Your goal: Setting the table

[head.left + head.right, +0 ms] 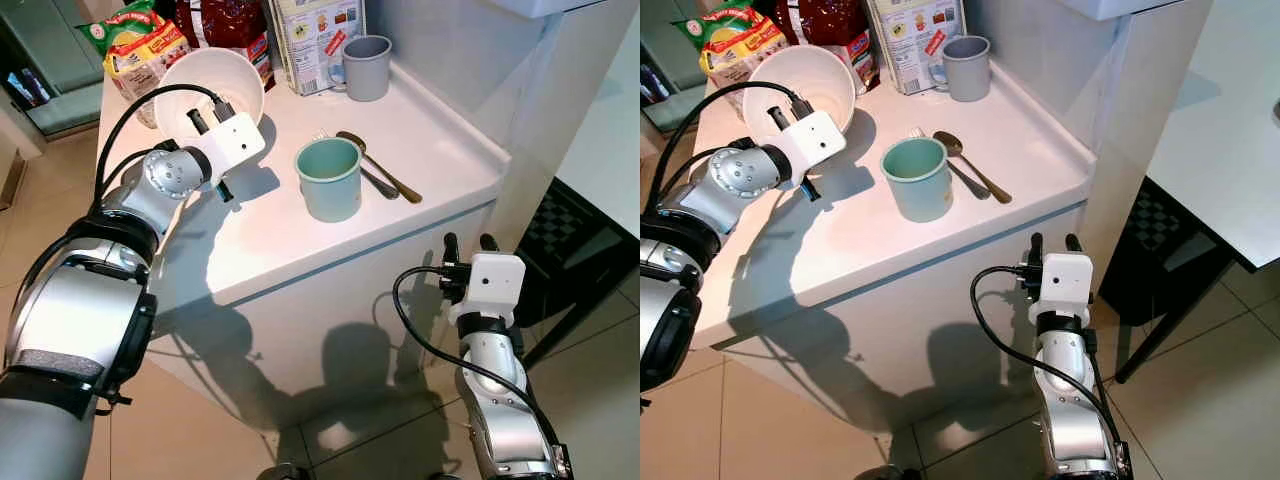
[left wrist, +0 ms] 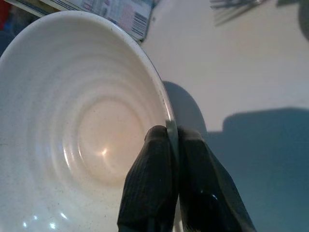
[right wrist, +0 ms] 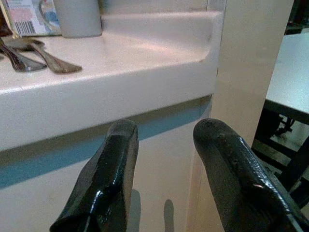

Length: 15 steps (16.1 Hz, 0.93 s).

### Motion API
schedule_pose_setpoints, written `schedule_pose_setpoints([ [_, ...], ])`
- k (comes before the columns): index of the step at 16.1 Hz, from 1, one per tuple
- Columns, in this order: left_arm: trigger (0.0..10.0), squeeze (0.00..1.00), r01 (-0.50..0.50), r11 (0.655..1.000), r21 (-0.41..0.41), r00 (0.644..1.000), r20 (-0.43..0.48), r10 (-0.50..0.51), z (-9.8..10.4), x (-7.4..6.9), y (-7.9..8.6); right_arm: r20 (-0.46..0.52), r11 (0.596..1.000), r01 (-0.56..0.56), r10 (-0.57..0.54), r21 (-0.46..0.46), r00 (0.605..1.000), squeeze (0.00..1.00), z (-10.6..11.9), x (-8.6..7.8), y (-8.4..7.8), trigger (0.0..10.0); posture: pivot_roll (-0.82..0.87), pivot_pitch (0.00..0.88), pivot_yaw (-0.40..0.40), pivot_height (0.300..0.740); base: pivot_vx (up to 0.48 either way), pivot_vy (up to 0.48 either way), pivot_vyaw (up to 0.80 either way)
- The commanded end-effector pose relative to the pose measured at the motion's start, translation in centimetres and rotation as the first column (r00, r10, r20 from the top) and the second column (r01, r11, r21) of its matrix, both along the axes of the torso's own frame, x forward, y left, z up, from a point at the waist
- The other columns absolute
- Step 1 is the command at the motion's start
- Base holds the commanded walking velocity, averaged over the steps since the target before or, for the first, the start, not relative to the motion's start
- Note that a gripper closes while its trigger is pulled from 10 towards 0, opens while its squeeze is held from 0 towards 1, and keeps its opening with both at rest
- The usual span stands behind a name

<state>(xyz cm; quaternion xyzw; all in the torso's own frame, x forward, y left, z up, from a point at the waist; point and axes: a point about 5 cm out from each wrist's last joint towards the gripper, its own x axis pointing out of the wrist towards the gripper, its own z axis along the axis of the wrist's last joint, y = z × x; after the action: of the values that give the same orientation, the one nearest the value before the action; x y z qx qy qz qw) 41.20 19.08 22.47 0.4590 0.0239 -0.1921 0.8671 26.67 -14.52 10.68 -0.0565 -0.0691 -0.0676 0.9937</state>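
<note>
At the counter's back left, the white bowl [image 1: 208,92] is tilted up, its rim pinched between the fingers of my left gripper [image 2: 172,137]. Judgement: lift slowly and keep it level, clear of the green cup [image 1: 328,178]. My right gripper [image 3: 164,140] hangs spread and empty below the counter [image 1: 440,150]. The bowl's underside is hidden.
</note>
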Motion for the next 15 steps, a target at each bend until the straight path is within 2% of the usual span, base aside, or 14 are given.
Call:
schedule_pose_setpoints([
  [1,0.0,0.00,-0.009,0.999,-0.033,0.994,0.112,0.013,3.3,0.3,0.5,-0.009,1.000,-0.026,0.026,0.007,1.000,0.00,0.0,0.3,0.7,10.0,0.03,0.064,0.155,0.740,0.000,0.000,0.00],
  [4,0.0,0.00,0.021,0.996,-0.086,0.983,0.183,-0.004,5.4,0.2,0.8,-0.005,0.999,-0.033,0.033,0.009,0.999,0.00,0.0,0.7,0.9,10.0,0.05,0.053,0.149,0.740,0.000,0.000,0.00],
  [5,0.0,0.00,0.052,0.988,-0.142,0.973,0.231,-0.018,6.8,0.1,0.9,-0.005,0.999,-0.037,0.037,0.011,0.999,0.00,0.0,1.0,1.0,10.0,0.05,0.048,0.145,0.740,0.000,0.000,0.00],
  [6,0.0,0.00,0.057,0.985,-0.164,0.971,0.239,-0.016,7.1,0.1,1.0,-0.005,0.999,-0.039,0.039,0.011,0.999,0.00,0.0,1.1,1.0,10.0,0.06,0.043,0.143,0.740,0.000,0.000,0.00],
  [7,0.0,0.00,0.071,0.953,-0.294,0.966,0.259,0.008,8.2,-0.1,1.5,-0.002,0.999,-0.047,0.047,0.014,0.999,0.00,0.1,1.6,1.2,10.0,0.07,0.032,0.133,0.740,0.000,0.000,0.00],
  [10,0.0,0.00,0.116,0.875,-0.470,0.951,0.308,0.040,10.4,-0.6,2.8,0.003,0.997,-0.071,0.071,0.014,0.997,0.00,0.1,2.2,1.4,10.0,0.10,0.010,0.109,0.740,0.000,0.000,0.00],
  [11,0.0,0.00,0.121,0.871,-0.476,0.948,0.316,0.041,10.6,-0.7,3.0,0.003,0.997,-0.074,0.074,0.013,0.997,0.00,0.1,2.3,1.5,10.0,0.10,0.008,0.106,0.740,0.000,0.000,0.00],
  [13,0.0,0.00,0.148,0.815,-0.560,0.930,0.360,0.079,12.4,-1.6,4.8,0.002,0.995,-0.094,0.094,0.012,0.996,0.00,0.1,3.0,1.8,10.0,0.13,0.000,0.088,0.740,0.000,0.000,0.00],
  [14,0.0,0.00,0.152,0.807,-0.571,0.927,0.365,0.084,12.6,-1.7,5.1,0.003,0.995,-0.098,0.097,0.012,0.995,0.00,0.1,3.1,1.9,10.0,0.13,0.000,0.086,0.740,0.000,0.000,0.00],
  [15,0.0,0.00,0.153,0.789,-0.595,0.923,0.371,0.100,12.8,-2.3,6.1,0.003,0.994,-0.110,0.110,0.013,0.994,0.00,0.1,3.4,2.1,10.0,0.15,0.000,0.071,0.740,0.000,0.000,0.00],
])
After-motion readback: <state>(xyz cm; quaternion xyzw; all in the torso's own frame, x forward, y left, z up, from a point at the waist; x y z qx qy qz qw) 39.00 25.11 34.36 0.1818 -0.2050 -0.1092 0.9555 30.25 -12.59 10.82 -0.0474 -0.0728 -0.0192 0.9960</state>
